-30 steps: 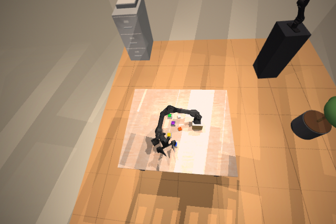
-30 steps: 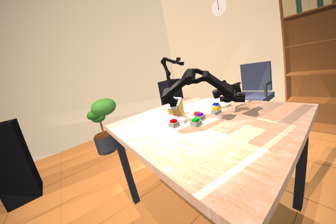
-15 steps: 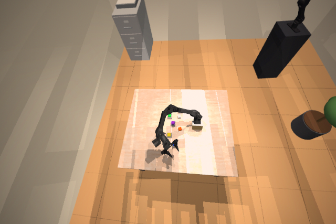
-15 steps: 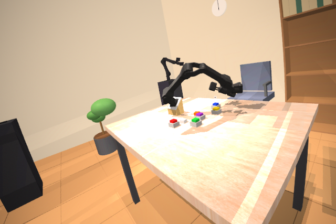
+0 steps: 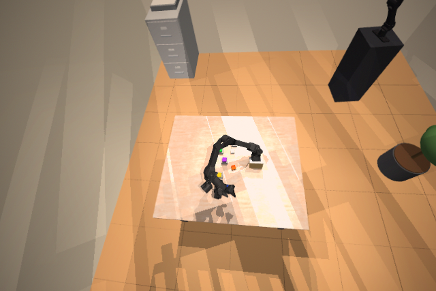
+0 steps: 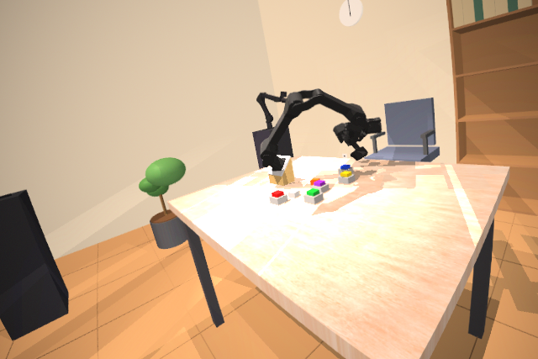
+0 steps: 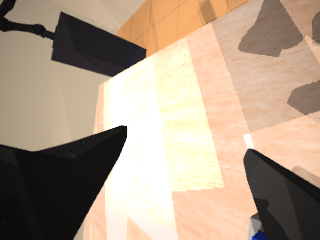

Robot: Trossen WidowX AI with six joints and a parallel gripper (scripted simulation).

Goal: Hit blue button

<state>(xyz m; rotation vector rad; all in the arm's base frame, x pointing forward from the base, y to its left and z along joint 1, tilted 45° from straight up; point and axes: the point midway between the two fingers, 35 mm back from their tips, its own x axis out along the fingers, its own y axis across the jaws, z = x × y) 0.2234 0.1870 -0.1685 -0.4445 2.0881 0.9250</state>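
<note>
The blue button [image 5: 227, 186] [image 6: 345, 167] [image 7: 258, 236] has a blue cap on a grey base. In the top view a finger partly covers it; in the wrist view only a corner shows at the bottom right, beside and partly behind the right finger. My gripper [image 5: 225, 194] [image 7: 185, 142] is open and empty, with its fingers wide apart. In the exterior view it hangs above the table, higher than the blue button, and touches nothing. It is tilted, and the wrist view looks slantwise across the table.
The yellow button [image 5: 219, 175] [image 6: 346, 174] stands close to the blue one. The purple [image 5: 224, 159] [image 6: 319, 182], green [image 5: 221, 150] [image 6: 313, 192] and red [image 6: 277, 193] buttons stand farther off, with an orange block [image 5: 233, 167] [image 6: 314, 181] and a white block [image 6: 293, 194] among them.
</note>
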